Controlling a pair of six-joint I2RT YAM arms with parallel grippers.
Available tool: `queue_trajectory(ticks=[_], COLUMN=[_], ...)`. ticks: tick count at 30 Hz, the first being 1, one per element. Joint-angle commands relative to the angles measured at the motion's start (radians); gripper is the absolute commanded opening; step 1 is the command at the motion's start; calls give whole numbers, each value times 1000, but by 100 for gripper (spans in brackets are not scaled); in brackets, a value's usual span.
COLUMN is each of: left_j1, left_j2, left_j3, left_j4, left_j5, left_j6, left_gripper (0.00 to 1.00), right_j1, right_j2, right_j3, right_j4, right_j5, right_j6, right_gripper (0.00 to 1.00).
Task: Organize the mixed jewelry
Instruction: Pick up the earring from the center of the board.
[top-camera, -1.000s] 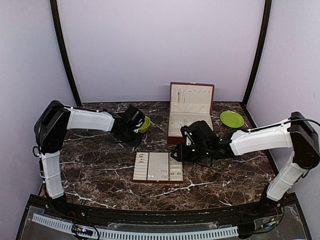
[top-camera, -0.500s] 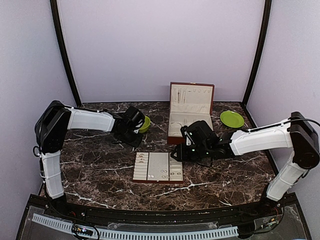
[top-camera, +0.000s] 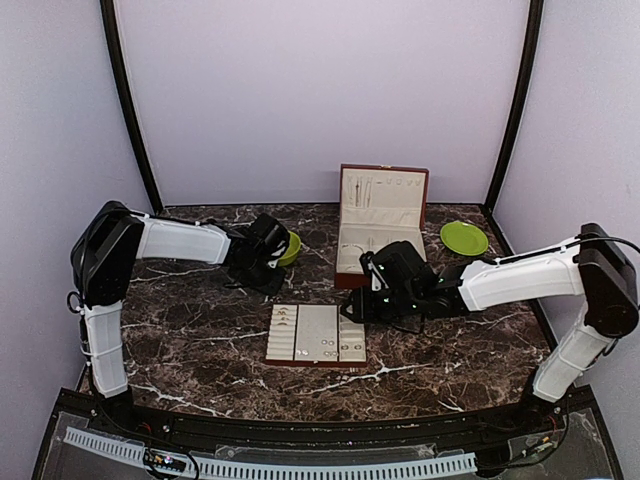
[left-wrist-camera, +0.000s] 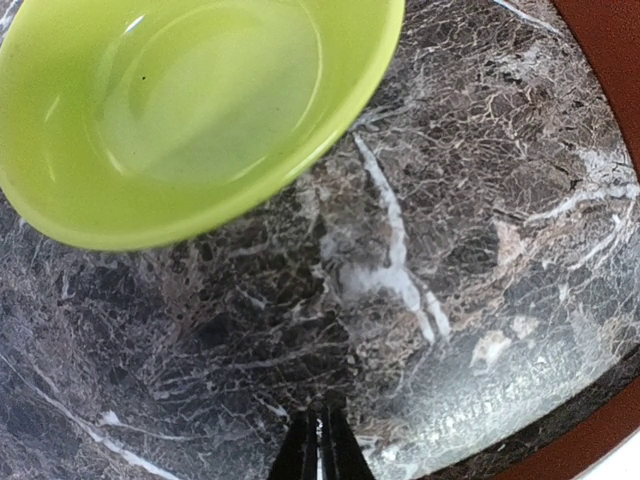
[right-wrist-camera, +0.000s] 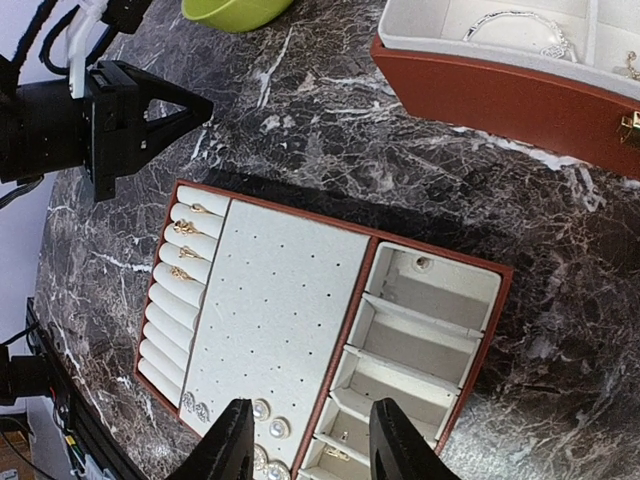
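The mixed jewelry lies in a cream-lined red-brown tray (right-wrist-camera: 290, 290). Gold rings (right-wrist-camera: 185, 232) sit in the roll slots on its left. Pearl studs (right-wrist-camera: 266, 420) are on the perforated pad, and tiny pieces (right-wrist-camera: 340, 447) lie in a near compartment. My right gripper (right-wrist-camera: 312, 440) hovers open over the tray's right side with nothing between its fingers. My left gripper (left-wrist-camera: 320, 450) is shut, low over the marble beside the lime-green bowl (left-wrist-camera: 200, 100). A thin bright sliver shows between its tips, and I cannot tell what it is.
The open red-brown box (top-camera: 380, 215) stands behind the tray, with a silvery bracelet (right-wrist-camera: 515, 25) in its base. A lime-green plate (top-camera: 464, 237) sits at the back right. The bowl (top-camera: 289, 248) is at the back left, with the left gripper (top-camera: 270, 270) next to it.
The left gripper's jaws have drawn together a little. Both arms stay where they were.
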Motion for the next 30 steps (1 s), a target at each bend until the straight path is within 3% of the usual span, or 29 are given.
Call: queue_trajectory(ticks=[1,14,21,30], left_j1=[5,5,6,5], left_j2=[-5,-5,-80,-241], left_j3=[-4,-7,-29,-97], left_j4=[-21,-36,-17,82], left_j5=[-7,16,59,245], left_j6=[-4,-17,-66,-182], left_gripper=[6,0,0,0], right_j1=[-12,-16,-28,-51], right_j2=[12,0,-47,-152], right_j3=[11,5,-14,-72], right_j4=[26,26,39,115], right_j5=[-14,-10,0,-10], right_j6=[-9,-7,-17,-46], right_gripper=[40,40,40,42])
